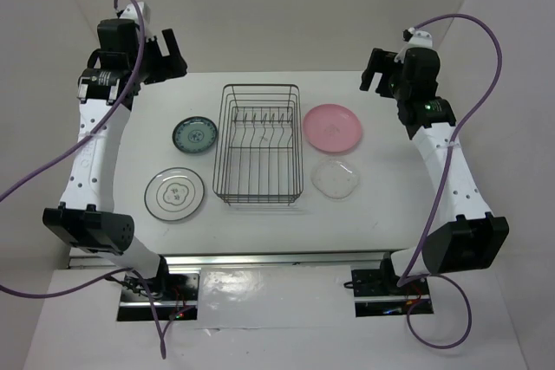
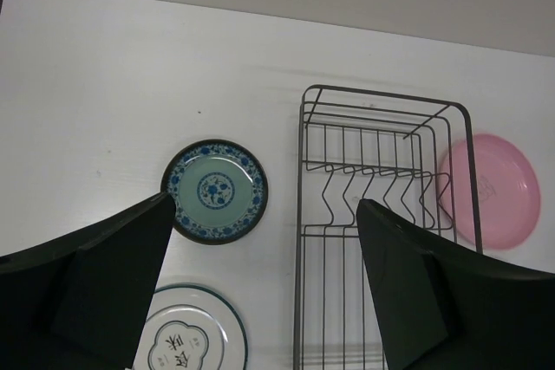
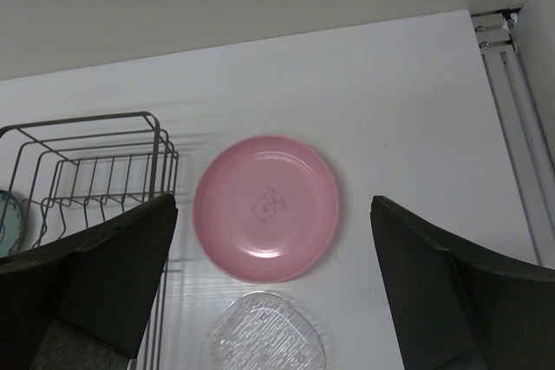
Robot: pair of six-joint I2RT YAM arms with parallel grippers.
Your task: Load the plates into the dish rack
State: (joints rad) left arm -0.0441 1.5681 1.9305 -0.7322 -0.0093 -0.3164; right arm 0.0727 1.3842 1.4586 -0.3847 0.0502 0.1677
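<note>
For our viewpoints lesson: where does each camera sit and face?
Top: above and behind, looking down on the table; left arm, right arm show.
Left wrist: faces down at teal plate and rack; open left gripper shows.
Right wrist: faces down at pink plate; open right gripper shows.
Shared: both wrist views catch rack, pink plate.

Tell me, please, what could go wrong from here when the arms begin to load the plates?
1. All four lie flat, so a rim may slide away instead of lifting; the wavy clear plate barely stands out on the white table.
2. The pink plate lies close to the dish rack wall; the right gripper might bump the rack there.
3. The divider prongs stand close together; a plate could miss a slot and fall flat.
</note>
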